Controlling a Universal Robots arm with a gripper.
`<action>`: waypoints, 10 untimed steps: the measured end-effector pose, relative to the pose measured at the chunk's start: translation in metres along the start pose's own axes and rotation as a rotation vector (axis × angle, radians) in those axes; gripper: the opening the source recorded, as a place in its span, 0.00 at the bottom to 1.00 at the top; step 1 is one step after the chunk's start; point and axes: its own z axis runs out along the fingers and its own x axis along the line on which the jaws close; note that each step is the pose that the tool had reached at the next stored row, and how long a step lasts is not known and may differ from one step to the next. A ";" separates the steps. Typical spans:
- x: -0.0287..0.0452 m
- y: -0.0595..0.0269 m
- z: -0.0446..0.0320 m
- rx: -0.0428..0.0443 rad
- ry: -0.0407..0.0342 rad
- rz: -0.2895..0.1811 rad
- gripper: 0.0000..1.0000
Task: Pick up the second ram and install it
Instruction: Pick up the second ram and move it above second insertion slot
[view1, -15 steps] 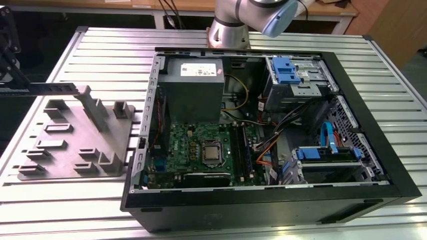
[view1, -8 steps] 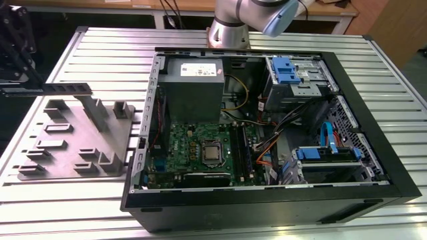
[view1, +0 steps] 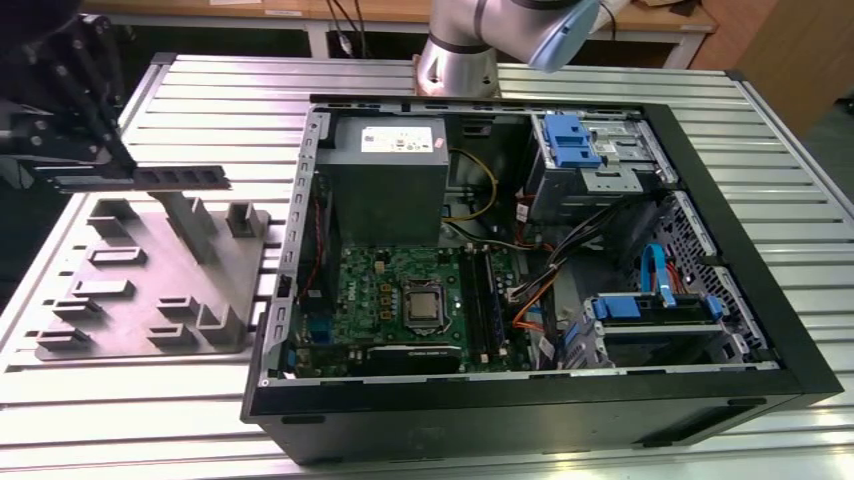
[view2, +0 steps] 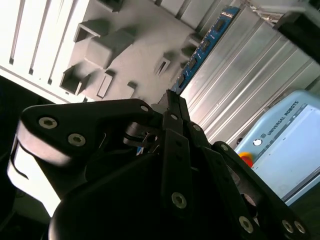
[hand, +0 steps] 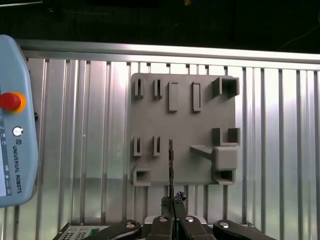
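Second ram (view1: 180, 177): pick-up done, clamped in end effector (view1: 123, 168), grey tray (view1: 80, 300) beneath; installation in motherboard (view1: 380, 290), well apart, outstanding.

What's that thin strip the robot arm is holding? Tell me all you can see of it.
The ram is a long, thin, flat dark strip with a row of black chips. It hangs level, standing on edge, over the grey tray, pinched near its middle by the shut gripper. Nothing else seems to touch it.
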 end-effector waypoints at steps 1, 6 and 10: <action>0.0000 -0.0037 -0.0002 -0.0001 0.0000 0.000 0.08; 0.0002 -0.0238 -0.0011 0.0000 0.0000 0.000 0.08; 0.0003 -0.0400 -0.0018 0.0000 0.0000 0.000 0.08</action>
